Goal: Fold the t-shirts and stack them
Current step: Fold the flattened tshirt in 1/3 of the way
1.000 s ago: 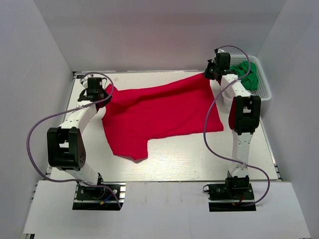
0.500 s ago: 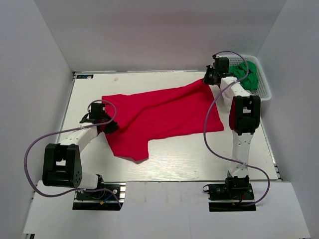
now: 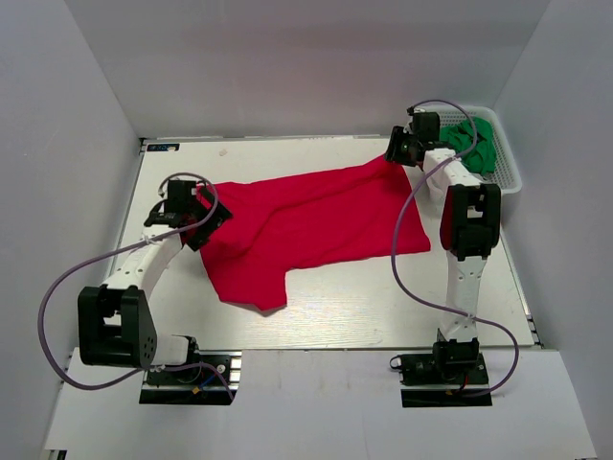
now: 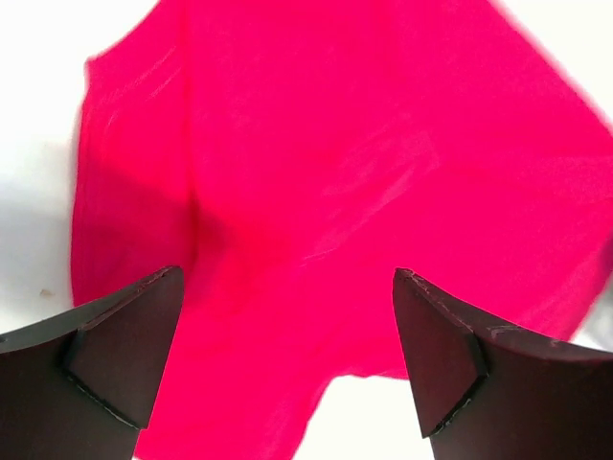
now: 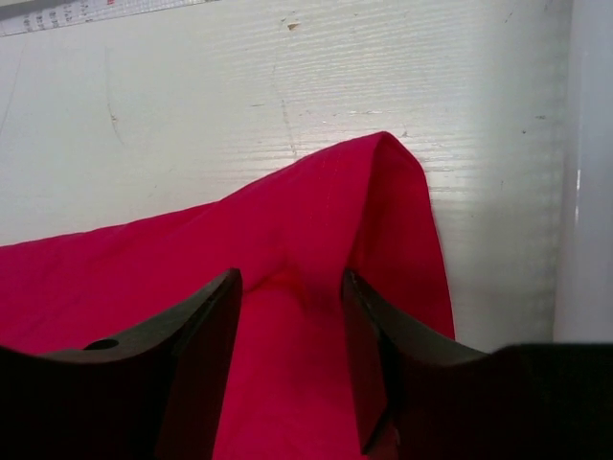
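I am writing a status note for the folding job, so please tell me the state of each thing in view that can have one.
red t-shirt: spread out, unfolded, far right corner raised in a ridge.
left gripper: wide open above the shirt, holding nothing.
right gripper: open, shirt corner between its fingers.
white basket: upright, holds green cloth.
green cloth: crumpled in the basket.

Left wrist view shows t-shirt (image 4: pixel 326 192) blurred, cropped.
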Tool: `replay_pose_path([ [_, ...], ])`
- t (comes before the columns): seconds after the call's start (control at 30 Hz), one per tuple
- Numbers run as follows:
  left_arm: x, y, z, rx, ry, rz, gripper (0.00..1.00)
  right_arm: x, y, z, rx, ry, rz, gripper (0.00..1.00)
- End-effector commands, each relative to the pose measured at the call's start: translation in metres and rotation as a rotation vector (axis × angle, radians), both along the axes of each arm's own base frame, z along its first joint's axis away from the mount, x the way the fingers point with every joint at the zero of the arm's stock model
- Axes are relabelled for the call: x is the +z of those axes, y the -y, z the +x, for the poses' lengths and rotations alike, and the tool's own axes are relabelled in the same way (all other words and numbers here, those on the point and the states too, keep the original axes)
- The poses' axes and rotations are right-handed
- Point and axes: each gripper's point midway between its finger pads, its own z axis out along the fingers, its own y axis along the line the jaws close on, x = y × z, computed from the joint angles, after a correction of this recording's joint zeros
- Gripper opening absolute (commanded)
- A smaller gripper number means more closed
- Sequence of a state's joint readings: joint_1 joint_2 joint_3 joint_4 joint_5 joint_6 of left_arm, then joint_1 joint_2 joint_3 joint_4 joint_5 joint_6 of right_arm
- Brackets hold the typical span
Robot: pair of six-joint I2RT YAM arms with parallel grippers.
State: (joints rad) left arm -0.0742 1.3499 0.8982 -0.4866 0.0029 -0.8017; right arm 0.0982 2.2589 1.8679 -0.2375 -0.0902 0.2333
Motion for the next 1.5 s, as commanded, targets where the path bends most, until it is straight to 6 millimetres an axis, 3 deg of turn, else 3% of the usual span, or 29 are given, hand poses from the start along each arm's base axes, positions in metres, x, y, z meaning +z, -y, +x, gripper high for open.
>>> replay_pose_path([
  [0.0,0.045,-0.005,0.023,0.014,0.126,0.028,1.00,0.062,0.001,0.002,0.008,0.118,-0.010,0.53],
  [0.07,0.047,-0.001,0.034,-0.008,0.139,0.016,1.00,0.066,0.002,0.000,0.007,0.118,-0.028,0.57],
  [0.2,0.046,0.001,0.052,-0.008,0.128,0.017,1.00,0.085,0.025,-0.001,-0.088,0.147,-0.109,0.57],
  [0.3,0.049,0.002,0.068,-0.008,0.156,0.015,1.00,0.093,0.020,-0.005,-0.073,0.156,-0.133,0.57],
  [0.37,0.037,0.002,0.079,-0.015,0.140,0.022,1.00,0.085,0.010,-0.007,-0.049,0.132,-0.149,0.57],
  [0.4,0.042,0.003,0.090,-0.014,0.159,0.021,1.00,0.088,0.006,-0.004,-0.037,0.138,-0.151,0.57],
  [0.43,0.028,0.006,0.098,-0.025,0.131,0.012,1.00,0.077,-0.005,-0.003,-0.009,0.120,-0.145,0.57],
  [0.47,0.032,0.007,0.110,-0.025,0.149,0.010,1.00,0.080,-0.015,-0.001,0.015,0.126,-0.144,0.57],
  [0.5,0.029,0.009,0.117,-0.038,0.150,0.010,1.00,0.062,-0.019,0.003,0.028,0.091,-0.140,0.57],
  [0.57,0.015,0.012,0.140,-0.052,0.146,0.009,1.00,0.060,-0.031,0.007,0.047,0.083,-0.133,0.57],
  [0.6,0.011,0.010,0.150,-0.050,0.150,0.000,1.00,0.043,-0.041,0.013,0.061,0.065,-0.132,0.57],
  [0.67,0.013,0.010,0.171,-0.053,0.154,-0.013,1.00,0.041,-0.049,0.019,0.070,0.065,-0.107,0.57],
  [0.7,-0.007,0.010,0.176,-0.063,0.112,-0.002,1.00,0.030,-0.057,0.020,0.096,0.050,-0.084,0.57],
  [0.77,-0.004,0.006,0.195,-0.056,0.142,0.022,1.00,0.013,-0.062,0.025,0.093,0.037,-0.061,0.57],
  [0.83,-0.022,0.005,0.204,-0.051,0.124,0.029,1.00,0.003,-0.064,0.028,0.082,0.029,-0.036,0.59],
  [0.93,-0.035,0.002,0.211,-0.037,0.107,0.046,1.00,-0.019,-0.059,0.032,0.054,0.001,-0.032,0.61],
  [1.0,-0.052,-0.015,0.208,0.011,0.046,0.094,1.00,-0.026,-0.051,0.033,0.026,-0.009,-0.051,0.65],
  [1.03,-0.061,-0.019,0.204,0.024,0.017,0.113,1.00,-0.033,-0.051,0.031,0.025,-0.024,-0.047,0.71],
  [1.07,-0.072,-0.031,0.201,0.055,-0.021,0.145,1.00,-0.039,-0.037,0.034,-0.029,-0.029,-0.088,0.73],
  [1.2,-0.086,-0.047,0.200,0.075,-0.073,0.162,1.00,-0.055,-0.019,0.032,-0.094,-0.077,-0.067,0.90],
  [1.37,-0.098,-0.064,0.204,0.080,-0.095,0.178,1.00,-0.066,-0.006,0.036,-0.129,-0.096,0.011,0.90],
  [1.47,-0.097,-0.077,0.212,0.083,-0.083,0.192,1.00,-0.061,-0.022,0.034,-0.046,-0.095,0.081,0.90],
])
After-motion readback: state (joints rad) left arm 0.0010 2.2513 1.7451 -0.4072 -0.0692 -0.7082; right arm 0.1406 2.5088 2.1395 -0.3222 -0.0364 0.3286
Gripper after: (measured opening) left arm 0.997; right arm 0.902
